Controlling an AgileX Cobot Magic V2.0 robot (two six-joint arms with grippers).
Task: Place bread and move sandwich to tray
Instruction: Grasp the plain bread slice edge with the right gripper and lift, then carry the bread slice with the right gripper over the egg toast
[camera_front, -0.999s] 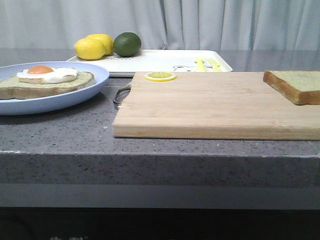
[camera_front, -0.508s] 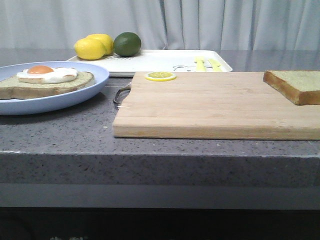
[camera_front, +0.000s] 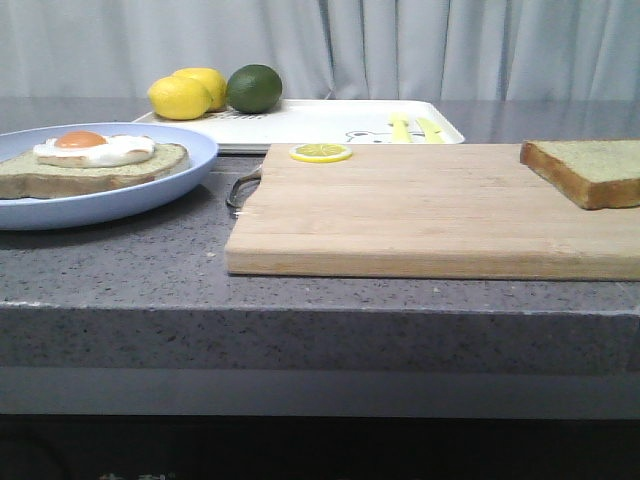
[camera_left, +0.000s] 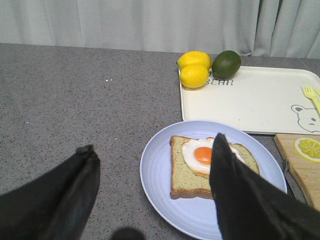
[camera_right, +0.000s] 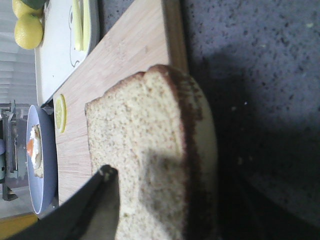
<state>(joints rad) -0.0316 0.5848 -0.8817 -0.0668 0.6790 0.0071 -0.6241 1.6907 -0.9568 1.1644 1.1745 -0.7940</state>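
The bread (camera_front: 585, 170), a thick brown-crusted slice with a greenish-tan face, sits at the right end of the wooden cutting board (camera_front: 420, 210). In the right wrist view it (camera_right: 150, 145) fills the space between my right gripper's (camera_right: 170, 200) fingers. One fingertip (camera_right: 107, 174) lies on its face; the other is lost in shadow past the crust. An egg-topped slice (camera_front: 100, 160) lies on the pale blue plate (camera_front: 150, 190). My left gripper (camera_left: 153, 142) is open above the counter, one finger over that slice (camera_left: 190, 170). The white tray (camera_front: 330, 120) stands behind the board.
Two lemons (camera_front: 185, 95) and a lime (camera_front: 254, 87) sit at the tray's left end. A lemon slice (camera_front: 320, 152) lies on the board's far left corner. Grey curtains hang behind the counter. Neither arm shows in the front view.
The bread has shifted slightly to the left and up on the board. Nothing else has moved.
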